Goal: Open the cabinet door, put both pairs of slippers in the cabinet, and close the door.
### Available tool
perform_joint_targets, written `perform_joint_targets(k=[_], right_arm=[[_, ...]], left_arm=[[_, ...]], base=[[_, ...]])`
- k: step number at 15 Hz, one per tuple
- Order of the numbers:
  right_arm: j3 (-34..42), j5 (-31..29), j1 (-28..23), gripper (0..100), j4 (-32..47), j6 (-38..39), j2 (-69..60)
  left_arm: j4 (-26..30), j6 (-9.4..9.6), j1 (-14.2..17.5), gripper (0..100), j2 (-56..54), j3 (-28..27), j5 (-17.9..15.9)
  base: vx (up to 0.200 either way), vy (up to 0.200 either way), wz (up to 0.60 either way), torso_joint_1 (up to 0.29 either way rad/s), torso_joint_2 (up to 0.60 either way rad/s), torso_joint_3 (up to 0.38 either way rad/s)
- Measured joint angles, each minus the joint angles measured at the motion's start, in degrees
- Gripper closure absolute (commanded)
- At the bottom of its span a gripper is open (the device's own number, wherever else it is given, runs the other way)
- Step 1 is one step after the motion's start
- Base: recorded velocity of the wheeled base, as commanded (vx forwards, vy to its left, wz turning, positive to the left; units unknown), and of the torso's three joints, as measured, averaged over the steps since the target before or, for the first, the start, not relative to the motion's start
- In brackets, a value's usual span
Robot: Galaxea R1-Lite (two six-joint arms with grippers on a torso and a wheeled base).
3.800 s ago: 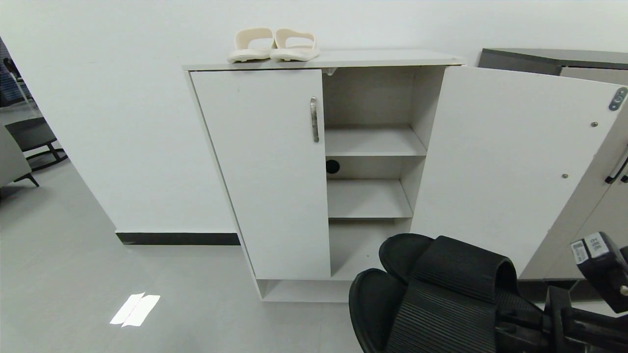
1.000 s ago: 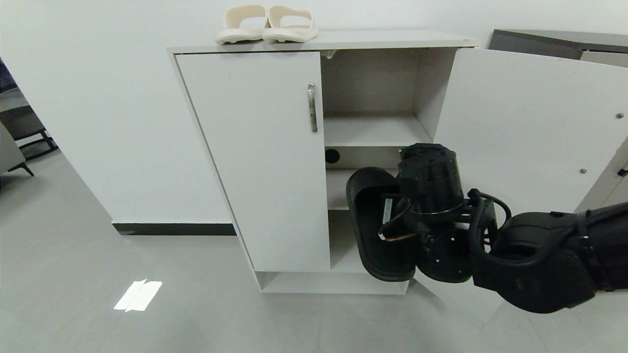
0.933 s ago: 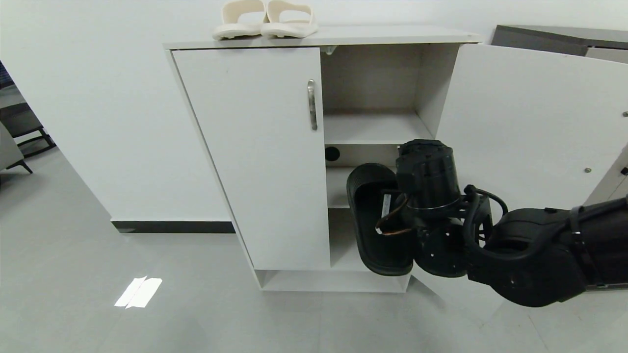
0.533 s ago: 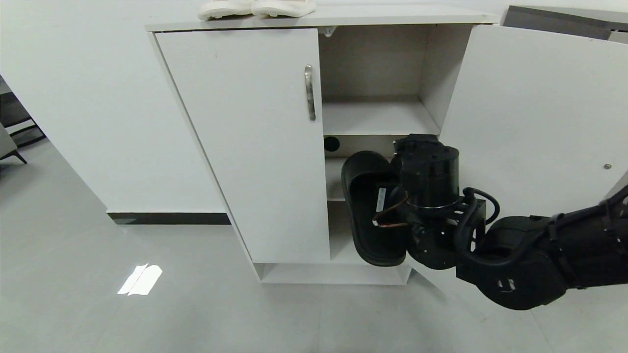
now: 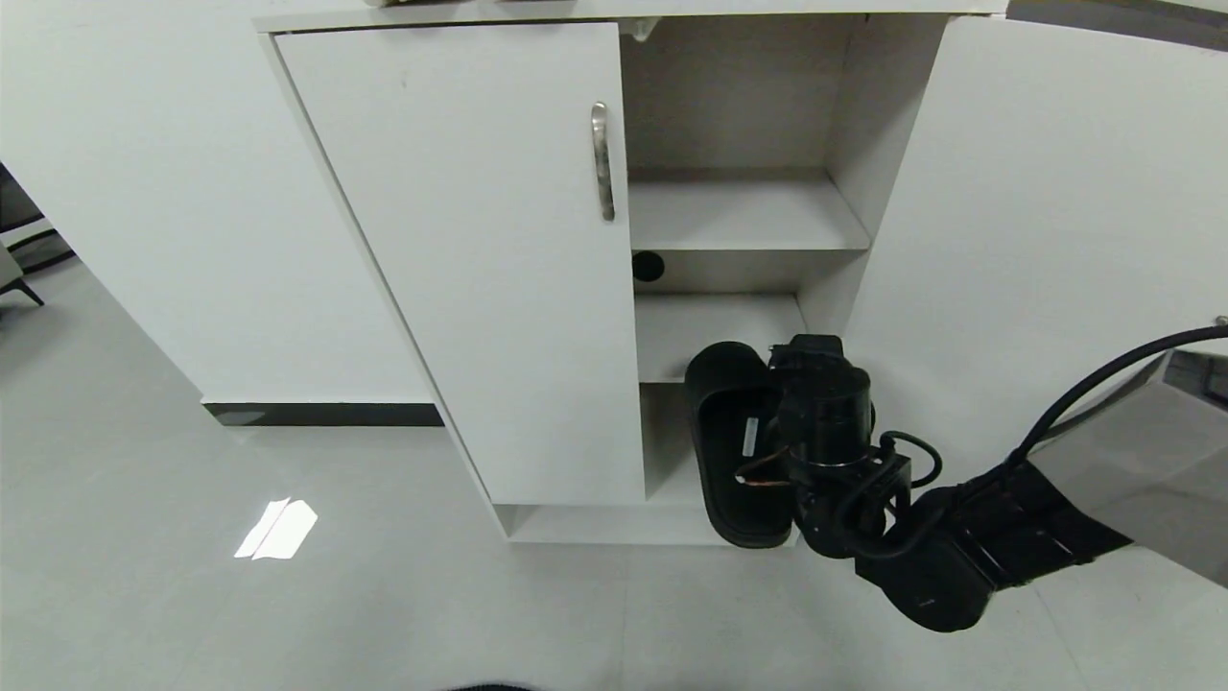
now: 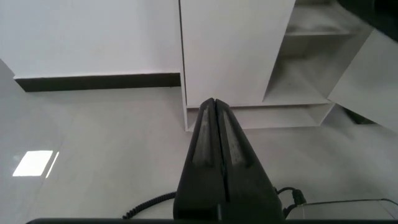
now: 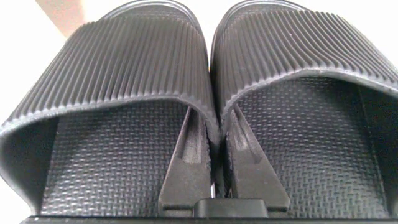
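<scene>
Cabinet point(image 5: 854, 86) stands against the wall. Its left door point(image 5: 460, 240) is shut, with the metal handle point(image 5: 601, 161) on its inner edge. The right door point(image 5: 1036, 211) is swung wide open, so I see the right half inside. It has three levels: the upper shelf point(image 5: 743, 213), the middle shelf point(image 5: 715, 336), and the lowest compartment point(image 5: 672, 480) at the base. A round dark hole point(image 5: 648, 266) sits in the back panel between the two shelves.

The black slippers point(image 5: 734, 451) hang on end at the mouth of the lowest compartment. Their top end is about level with the front edge of the middle shelf, and the bottom end is down by the base board. One slipper faces me; the other is mostly behind the wrist. I can't tell from the head view whether they are past the opening or just before it.

The right gripper point(image 7: 214, 124) is clamped on the pair. In the right wrist view its two fingers point(image 7: 186, 162) pinch the touching inner edges of both ribbed straps, and the slippers lie side by side.

The left gripper point(image 6: 213, 106) has its fingers pressed together with nothing between them. It is low over the grey floor point(image 6: 93, 137) and points toward the cabinet's bottom corner, well apart from the slippers.

A bright light patch point(image 5: 276, 528) lies on the floor left of the cabinet, and a black skirting strip point(image 5: 321, 415) runs along the wall.
</scene>
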Motion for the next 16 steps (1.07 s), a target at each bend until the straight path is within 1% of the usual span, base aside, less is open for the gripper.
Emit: perform_joint_targets(k=[4, 6, 10, 11, 13, 14, 16], right_arm=[[-0.07, 0.09, -0.06, 100, -3.36, -0.13, 1.99], [0.15, -0.27, 0.30, 100, -3.88, -1.37, 2.18], [0.56, 0.09, 0.96, 100, -7.74, -3.47, 2.38], [0.89, 1.27, 0.99, 100, -8.48, -3.47, 2.40], [2.24, 6.07, 1.07, 100, -13.59, -4.05, 2.40], [2.73, 6.85, 1.07, 100, -15.60, -5.36, 2.40], [2.88, 6.96, 1.21, 100, -16.60, -7.42, 2.43]], left_arm=[[0.00, 0.00, 0.00, 100, 0.00, 0.00, 0.01], [0.00, 0.07, 0.00, 100, 0.00, 0.00, 0.01], [0.00, 0.21, 0.00, 100, 0.00, 0.00, 0.01], [-0.02, 0.13, 0.00, 100, 0.00, 0.00, 0.01], [0.00, 0.11, 0.00, 100, 0.00, 0.00, 0.01], [0.00, 0.07, 0.00, 100, 0.00, 0.00, 0.00], [0.00, 0.02, 0.00, 100, 0.00, 0.00, 0.01]], base=[[0.000, 0.000, 0.00, 0.000, 0.00, -0.190], [0.000, 0.000, 0.00, -0.002, 0.00, -0.200], [0.000, 0.000, 0.00, 0.001, 0.00, -0.172], [0.000, 0.000, 0.00, 0.000, 0.00, 0.000], [0.000, 0.000, 0.00, 0.000, 0.00, 0.000], [0.000, -0.200, 0.00, 0.012, 0.00, -0.012], [0.000, -0.200, 0.00, 0.000, 0.00, 0.000]])
